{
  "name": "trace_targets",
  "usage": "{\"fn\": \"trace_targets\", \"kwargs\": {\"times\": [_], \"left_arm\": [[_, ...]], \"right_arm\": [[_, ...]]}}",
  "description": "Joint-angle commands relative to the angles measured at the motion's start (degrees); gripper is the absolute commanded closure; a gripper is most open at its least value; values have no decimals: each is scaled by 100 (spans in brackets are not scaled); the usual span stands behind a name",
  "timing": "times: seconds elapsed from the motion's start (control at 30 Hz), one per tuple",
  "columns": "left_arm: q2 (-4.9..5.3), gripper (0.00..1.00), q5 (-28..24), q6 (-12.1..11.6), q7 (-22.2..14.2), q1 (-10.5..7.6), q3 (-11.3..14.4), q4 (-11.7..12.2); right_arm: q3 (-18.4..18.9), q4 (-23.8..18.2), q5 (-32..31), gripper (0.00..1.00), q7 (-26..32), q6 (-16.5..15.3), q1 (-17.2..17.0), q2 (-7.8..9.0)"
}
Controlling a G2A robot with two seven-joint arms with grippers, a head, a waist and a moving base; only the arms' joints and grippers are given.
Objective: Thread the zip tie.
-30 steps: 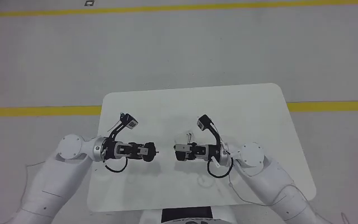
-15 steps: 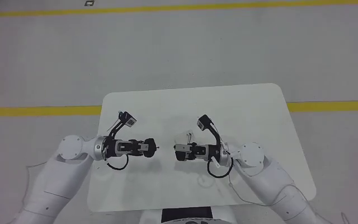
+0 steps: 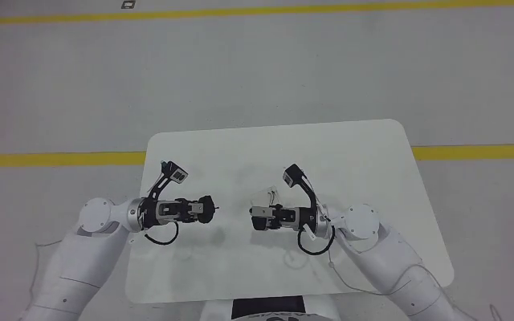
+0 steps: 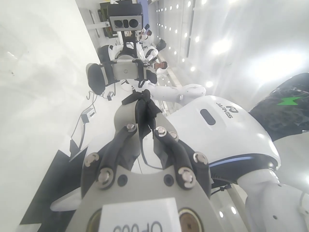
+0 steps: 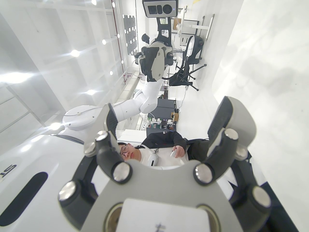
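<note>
The zip tie (image 4: 141, 97) is a black strip, bunched into a loop at its end, and it sticks out past the fingertips of my left gripper (image 4: 143, 112), which is shut on it. In the top view the left gripper (image 3: 210, 209) hovers over the table's near left part and points at the right gripper (image 3: 252, 217), with a short gap between them. My right gripper (image 5: 169, 108) stands open with nothing between its fingers. It faces the left gripper (image 5: 154, 61). Seen from the left wrist, the right gripper (image 4: 123, 71) is head-on with its jaws apart.
Both arms work over a white table with rounded corners (image 3: 361, 152). A small pale object (image 3: 269, 195) lies on it just behind the right gripper. Yellow floor lines (image 3: 72, 158) run beyond the table's edges.
My left gripper has drawn back to the left with the zip tie, widening the gap to the right gripper. The right arm has stayed where it was.
</note>
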Motion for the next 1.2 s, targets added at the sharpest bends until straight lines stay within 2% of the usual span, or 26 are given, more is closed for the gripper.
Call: {"fn": "trace_targets", "kwargs": {"times": [0.0, 0.4, 0.47, 0.57, 0.67, 0.77, 0.83, 0.93, 1.17], "left_arm": [[0, 100, 2, 0, 0, 0, -1, -1], [0, 100, 2, 0, 0, 0, -1, -1], [0, 100, 2, 0, 0, 0, -1, -1], [0, 100, 2, 0, 0, 0, -1, -1], [0, 100, 2, 0, 0, 0, -1, -1], [0, 100, 2, 0, 0, 0, -1, -1], [0, 100, 2, 0, 0, 0, -1, -1], [0, 100, 2, 0, 0, 0, -1, -1], [0, 100, 2, 0, 0, 0, -1, -1]], "right_arm": [[0, 0, 0, 0, 0, 0, 0, 0], [4, 4, -119, 0, -47, 54, 12, 5], [-18, -114, -809, 0, -72, 533, 133, 38], [-95, -375, -1658, 0, 41, 1476, 376, 75], [-254, -567, -2341, 0, 263, 2181, 666, 86], [-533, -707, -2952, 0, 512, 2726, 969, 70], [-729, -741, -3244, 0, 636, 2954, 1137, 47], [-946, -678, -3512, 0, 748, 2970, 1307, 1], [-935, -662, -3612, 0, 663, 2970, 1319, -7]]}}
